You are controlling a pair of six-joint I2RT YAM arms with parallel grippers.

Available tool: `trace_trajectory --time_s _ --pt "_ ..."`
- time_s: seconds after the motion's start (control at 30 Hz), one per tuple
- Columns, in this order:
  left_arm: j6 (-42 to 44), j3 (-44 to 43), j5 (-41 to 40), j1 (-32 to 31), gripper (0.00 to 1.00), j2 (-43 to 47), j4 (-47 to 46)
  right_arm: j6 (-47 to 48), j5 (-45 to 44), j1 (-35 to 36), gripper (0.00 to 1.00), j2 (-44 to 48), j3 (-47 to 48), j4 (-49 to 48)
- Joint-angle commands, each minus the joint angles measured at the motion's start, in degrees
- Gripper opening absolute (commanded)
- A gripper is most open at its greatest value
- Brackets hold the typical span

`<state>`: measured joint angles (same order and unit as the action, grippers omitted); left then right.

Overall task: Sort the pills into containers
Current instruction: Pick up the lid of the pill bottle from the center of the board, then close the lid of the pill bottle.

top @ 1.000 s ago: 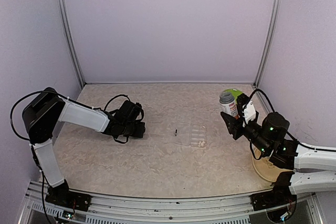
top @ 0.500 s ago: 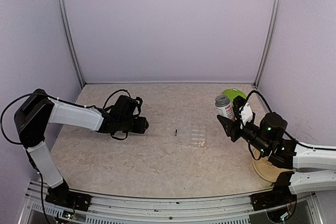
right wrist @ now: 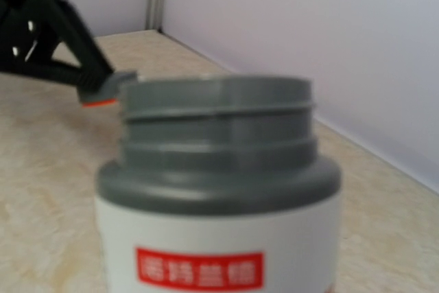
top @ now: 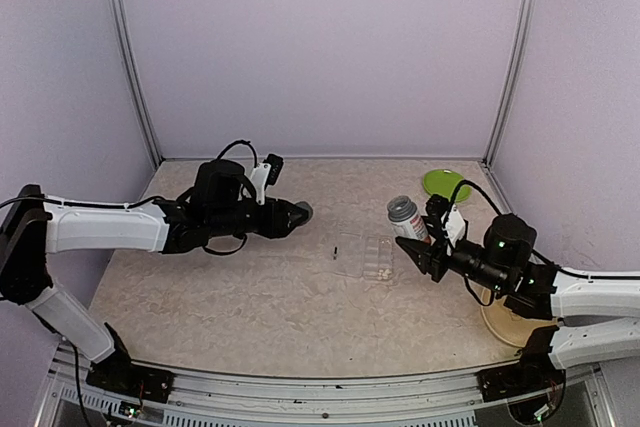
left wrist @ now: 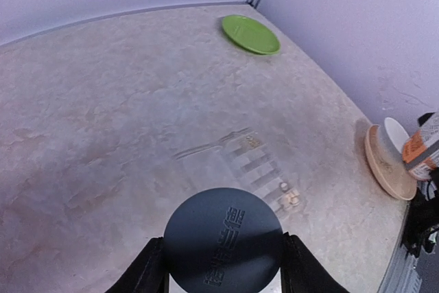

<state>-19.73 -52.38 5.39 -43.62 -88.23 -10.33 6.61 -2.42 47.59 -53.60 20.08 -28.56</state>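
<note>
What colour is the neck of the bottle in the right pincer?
Dark grey neck, on a white bottle; clearest in the right wrist view.

At table [top: 300,317] far right corner, green plate [top: 445,183] lying flat. Near right edge, tan plate [left wrist: 384,173] carrying white bowl [left wrist: 396,136]. Right of centre, white bottle [top: 406,219] showing red label, uncapped grey neck. Left of centre, dark round cap [left wrist: 223,238].

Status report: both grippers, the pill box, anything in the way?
Left gripper shut on dark cap. Right gripper shut on uncapped bottle, beside pill box. A few whitish pills in box's near right compartment. Nothing between bottle and box.
</note>
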Motion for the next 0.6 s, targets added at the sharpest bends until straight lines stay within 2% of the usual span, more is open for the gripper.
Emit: trace_trajectory --time_s 0.0,0.2,0.57 --pt "0.85 -1.12 7.38 -2.76 0.44 2.84 -4.81 -0.3 5.41 0.88 0.19 -1.61 2.83 -2.56" --pt "-0.56 -2.95 12.42 -6.12 0.44 3.62 -8.31 -0.26 7.35 2.55 0.18 -4.02 3.74 -4.13" --pt "-6.44 -3.35 18.76 -7.54 0.44 3.91 -15.3 0.78 7.86 5.51 0.18 -7.07 5.29 -5.0"
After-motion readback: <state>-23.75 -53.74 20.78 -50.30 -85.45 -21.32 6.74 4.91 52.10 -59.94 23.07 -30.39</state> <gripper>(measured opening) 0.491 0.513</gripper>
